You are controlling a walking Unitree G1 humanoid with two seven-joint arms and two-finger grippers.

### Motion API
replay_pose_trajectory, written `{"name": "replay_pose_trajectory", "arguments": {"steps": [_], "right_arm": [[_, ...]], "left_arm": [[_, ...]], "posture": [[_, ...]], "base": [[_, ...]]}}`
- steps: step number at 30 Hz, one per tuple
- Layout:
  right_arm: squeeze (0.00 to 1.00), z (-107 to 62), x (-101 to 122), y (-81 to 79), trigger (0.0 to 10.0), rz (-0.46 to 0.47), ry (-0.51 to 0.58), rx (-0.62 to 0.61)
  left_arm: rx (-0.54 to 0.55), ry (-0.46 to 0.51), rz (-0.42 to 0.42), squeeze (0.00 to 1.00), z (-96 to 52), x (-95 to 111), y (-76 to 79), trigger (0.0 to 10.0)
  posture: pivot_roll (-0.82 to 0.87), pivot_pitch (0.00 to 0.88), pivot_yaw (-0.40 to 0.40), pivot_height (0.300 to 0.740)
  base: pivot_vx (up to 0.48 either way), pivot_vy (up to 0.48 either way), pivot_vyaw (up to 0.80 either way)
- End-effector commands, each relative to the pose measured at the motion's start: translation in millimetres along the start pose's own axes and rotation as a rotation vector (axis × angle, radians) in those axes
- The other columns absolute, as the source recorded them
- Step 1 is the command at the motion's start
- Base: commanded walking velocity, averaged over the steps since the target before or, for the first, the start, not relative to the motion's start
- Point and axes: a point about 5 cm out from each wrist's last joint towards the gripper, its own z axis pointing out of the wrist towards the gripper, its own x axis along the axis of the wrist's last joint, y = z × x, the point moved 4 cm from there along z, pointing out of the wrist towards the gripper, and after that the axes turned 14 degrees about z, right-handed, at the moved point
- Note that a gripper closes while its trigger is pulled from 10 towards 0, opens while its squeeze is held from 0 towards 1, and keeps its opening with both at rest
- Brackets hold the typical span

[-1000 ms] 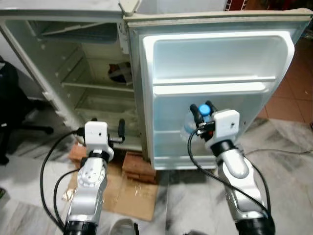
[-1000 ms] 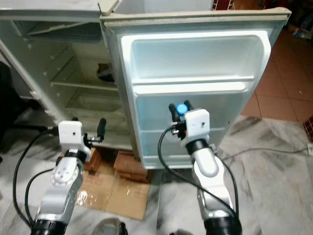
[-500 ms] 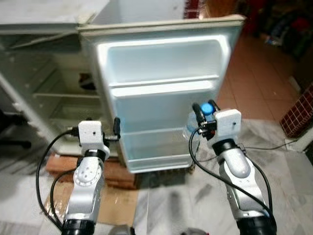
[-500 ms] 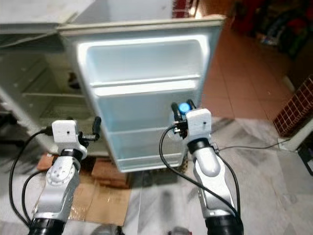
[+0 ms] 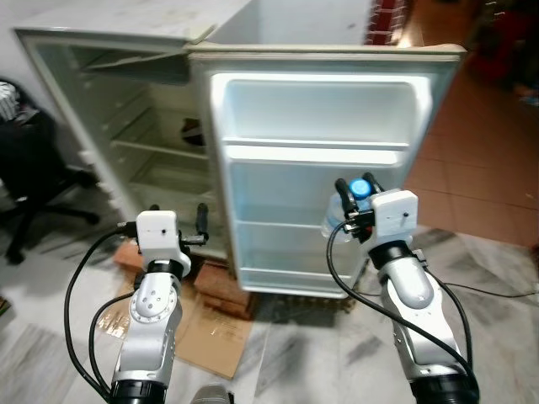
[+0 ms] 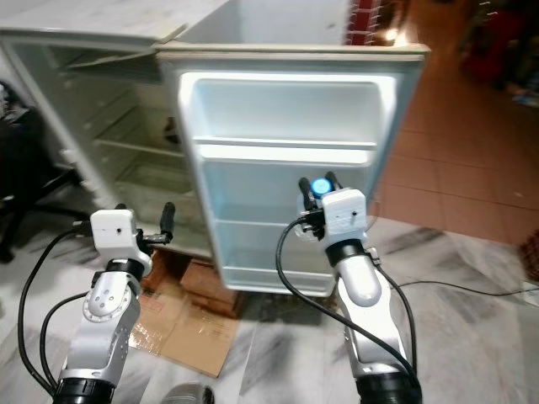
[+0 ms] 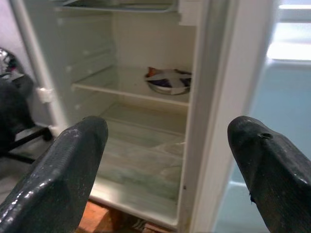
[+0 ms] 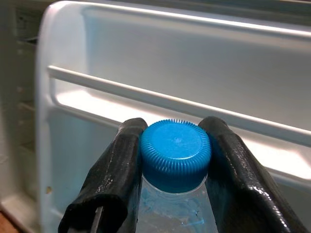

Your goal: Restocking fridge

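Observation:
A small white fridge point(image 5: 101, 101) stands open, its door point(image 5: 320, 168) swung wide with white door shelves point(image 5: 316, 151) facing me. My right gripper point(image 5: 357, 187) is shut on a clear water bottle with a blue cap point(image 8: 176, 154), held upright in front of the door's lower half. In the right wrist view both black fingers point(image 8: 114, 179) clamp the bottle's neck just under the cap. My left gripper point(image 5: 178, 214) is open and empty, held before the fridge's lower compartment. A dark bowl-like item point(image 7: 168, 80) sits on an inner shelf point(image 7: 121, 87).
The fridge rests on red bricks point(image 5: 223, 290) with flattened cardboard point(image 5: 202, 332) on the marble floor. A black office chair point(image 5: 34, 177) stands at the left. A cable point(image 6: 472, 286) trails over the floor at the right, near terracotta tiles point(image 5: 480, 168).
The camera view has shifted, so the fridge now sits further right and the chair shows at left. Both arms have moved, the bottle still gripped.

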Motion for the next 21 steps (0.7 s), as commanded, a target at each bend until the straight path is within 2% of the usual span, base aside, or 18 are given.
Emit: {"name": "replay_pose_trajectory", "arguments": {"steps": [1,8,13,21], "right_arm": [[0.0,2.6,11.4,5.0,10.0,-0.009,0.05,-0.022],[0.0,2.5,8.4,6.3,10.0,0.019,0.042,-0.035],[0.0,3.9,9.2,6.9,10.0,0.022,0.045,-0.037],[0.0,4.0,9.8,7.8,10.0,0.028,0.05,-0.038]], "left_arm": [[-0.015,-0.002,0.002,0.0,0.7,0.3,1.5,10.0],[-0.021,-0.019,-0.033,0.0,-0.5,-2.0,1.7,10.0],[-0.036,0.007,-0.025,0.0,-0.1,2.6,2.5,10.0],[-0.051,0.033,-0.024,0.0,1.1,7.9,7.3,10.0]], "posture": [[-0.02,0.014,0.047,0.74],[-0.02,0.018,0.046,0.74],[-0.02,0.018,0.046,0.74],[-0.02,0.017,0.045,0.74]], "base": [[0.0,0.0,0.72],[0.0,0.0,0.1],[0.0,0.0,0.0],[0.288,0.0,0.0]]}}
